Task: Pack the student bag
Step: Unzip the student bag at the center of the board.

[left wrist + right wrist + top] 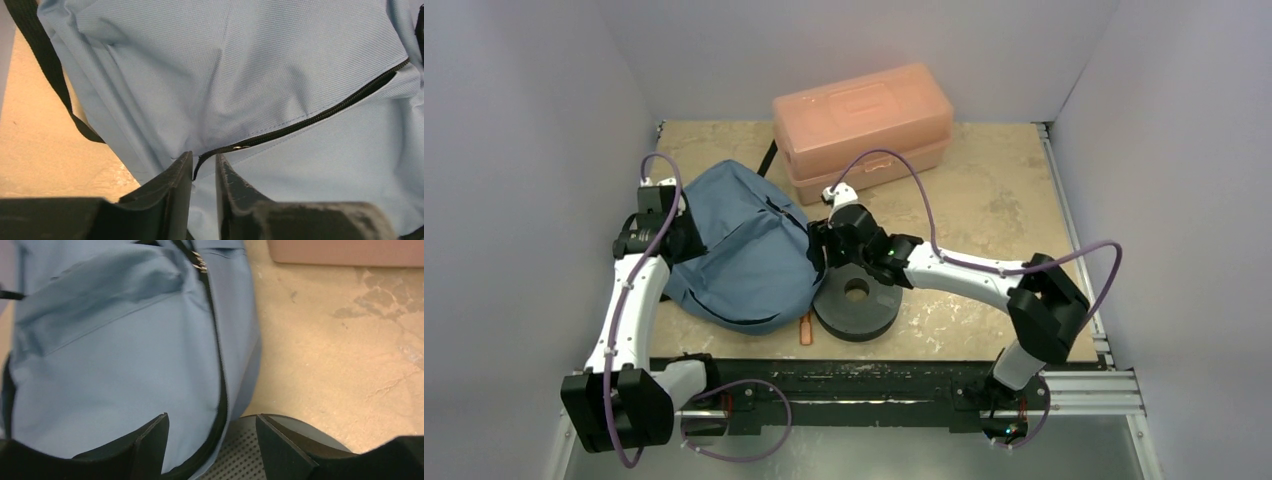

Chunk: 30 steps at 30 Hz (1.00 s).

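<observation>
student bag lies on its side at the left-centre of the table, between both arms. It's soft fabric, probably light and floppy, so it'll sag and slide if pushed; better to pinch a seam or the zipper pull than the loose cloth. The zipper looks closed in both wrist views and likely needs opening first. left gripper is at the bag's left flank by the zipper end, jaws only narrowly apart, nothing visibly pinched. right gripper has its jaws wide apart over the bag's right edge. A dark disc touches that edge, right under the right wrist, so it crowds access. A small orange stick lies just beside it, and the pink box sits behind
</observation>
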Available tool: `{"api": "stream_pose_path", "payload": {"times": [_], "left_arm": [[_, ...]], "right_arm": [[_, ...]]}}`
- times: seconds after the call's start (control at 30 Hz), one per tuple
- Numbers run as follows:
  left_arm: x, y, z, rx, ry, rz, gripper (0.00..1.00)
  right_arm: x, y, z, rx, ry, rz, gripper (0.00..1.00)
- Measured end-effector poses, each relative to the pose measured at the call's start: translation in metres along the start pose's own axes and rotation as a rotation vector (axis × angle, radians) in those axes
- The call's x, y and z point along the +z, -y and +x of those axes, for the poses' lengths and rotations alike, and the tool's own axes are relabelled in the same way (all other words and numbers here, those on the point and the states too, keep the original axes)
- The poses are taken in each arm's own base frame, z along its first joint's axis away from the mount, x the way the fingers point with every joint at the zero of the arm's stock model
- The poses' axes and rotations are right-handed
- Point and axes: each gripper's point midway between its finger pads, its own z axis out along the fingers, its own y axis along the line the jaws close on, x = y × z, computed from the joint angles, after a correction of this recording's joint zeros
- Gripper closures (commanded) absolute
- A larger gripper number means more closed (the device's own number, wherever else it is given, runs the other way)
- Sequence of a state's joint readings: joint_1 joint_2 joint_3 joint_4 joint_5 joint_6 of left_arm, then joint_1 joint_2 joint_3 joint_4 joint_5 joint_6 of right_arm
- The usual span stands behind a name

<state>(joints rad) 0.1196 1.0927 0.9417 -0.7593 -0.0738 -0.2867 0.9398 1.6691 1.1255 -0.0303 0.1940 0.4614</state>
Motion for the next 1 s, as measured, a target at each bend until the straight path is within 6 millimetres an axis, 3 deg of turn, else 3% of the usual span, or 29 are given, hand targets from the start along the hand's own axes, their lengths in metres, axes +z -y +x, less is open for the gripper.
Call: {"api": "stream_pose_path", "payload": {"times": [0.1,0.27,0.37,0.5,0.63,0.87,1.0], "left_arm": [[-0.001,0.002,0.000,0.003,0.004,0.014,0.56],[-0.018,0.010,-0.013,-0.017,0.087,0.069,0.52],[-0.028,0.019,-0.031,-0.016,0.125,0.110,0.55],[-0.030,0.038,-0.071,-0.013,0.154,0.170,0.56],[-0.023,0.048,-0.085,0.000,0.157,0.209,0.56],[-0.011,0.049,-0.074,0.052,0.122,0.207,0.56],[-0.008,0.053,-0.065,0.087,0.105,0.214,0.56]], "right_arm": [[-0.019,-0.020,-0.010,-0.027,0.020,-0.053,0.36],[-0.019,-0.077,-0.028,0.032,0.032,-0.268,0.51],[-0.002,-0.112,-0.040,0.097,0.038,-0.402,0.62],[0.038,-0.144,-0.053,0.146,0.037,-0.508,0.70],[0.071,-0.149,-0.056,0.154,0.037,-0.520,0.77],[0.105,-0.154,-0.076,0.160,0.075,-0.525,0.82],[0.112,-0.147,-0.064,0.163,0.051,-0.504,0.88]]}}
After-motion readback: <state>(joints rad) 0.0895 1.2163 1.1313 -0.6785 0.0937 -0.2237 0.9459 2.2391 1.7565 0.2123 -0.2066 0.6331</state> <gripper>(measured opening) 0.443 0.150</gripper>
